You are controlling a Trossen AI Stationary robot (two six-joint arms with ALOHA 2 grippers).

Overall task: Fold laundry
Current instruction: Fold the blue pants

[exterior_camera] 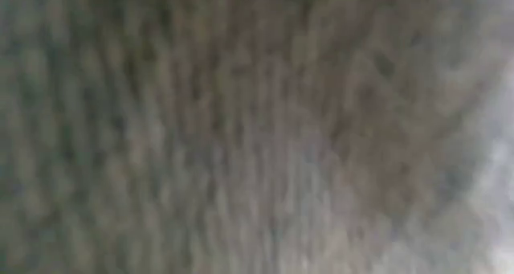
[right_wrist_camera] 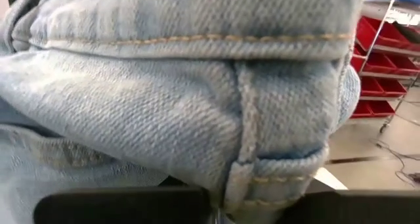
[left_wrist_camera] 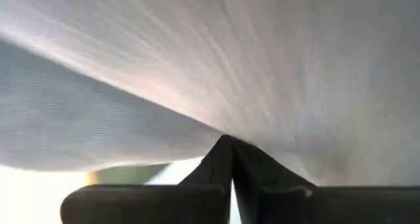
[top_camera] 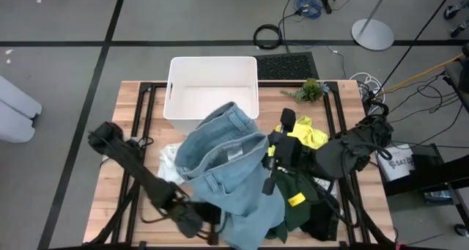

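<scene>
**A:** What lies on the worktop point(top_camera: 132, 89), going from left to right?

**B:** At the left, the left gripper point(top_camera: 192, 219) is raised above the near edge, its fingers point(left_wrist_camera: 226, 165) pressed together on pale cloth. This looks like the hem of the light blue jeans point(top_camera: 223, 162). A small white cloth point(top_camera: 170, 160) lies beside them. A white tub point(top_camera: 212, 68) stands behind the pile. The jeans are bunched in the middle, lifted over the heap. Right of them, the right gripper point(top_camera: 272, 162) is gripping the denim. Then come a yellow garment point(top_camera: 311, 135) and a dark green garment point(top_camera: 297, 206), with black cloth point(top_camera: 322, 224) near the front.

**A:** Which step is this?

**B:** Probably pulling the jeans free of the pile. Next they need spreading flat before any fold, with a firm hold on both sides.
</scene>
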